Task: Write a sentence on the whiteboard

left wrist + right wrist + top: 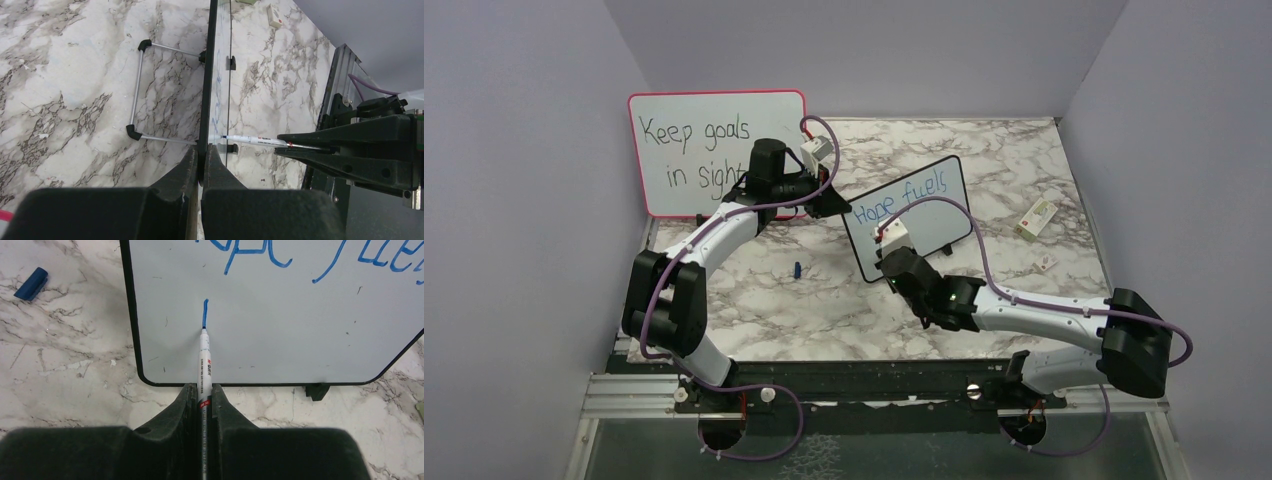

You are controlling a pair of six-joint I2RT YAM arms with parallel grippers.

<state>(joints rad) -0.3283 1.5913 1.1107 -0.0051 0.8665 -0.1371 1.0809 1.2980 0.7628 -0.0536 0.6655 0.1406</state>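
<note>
The whiteboard (944,225) with its thin black frame stands upright mid-table. The sentence (902,197) on it reads "Hope fuels" in blue. My left gripper (832,200) is shut on the board's frame edge, and the left wrist view shows the board (207,75) edge-on between the closed jaws (202,155). My right gripper (204,390) is shut on a white marker (204,360). The marker tip touches the whiteboard (300,330) at the foot of a short blue stroke (205,312), below the first line (260,255). The marker (255,140) also shows from the side.
A larger pink-framed board (714,150) with black writing leans at the back left. A blue marker cap (796,270) lies on the marble left of the whiteboard. Two small packets (1035,216) (1045,264) lie at the right. A wire stand (137,90) props the board from behind.
</note>
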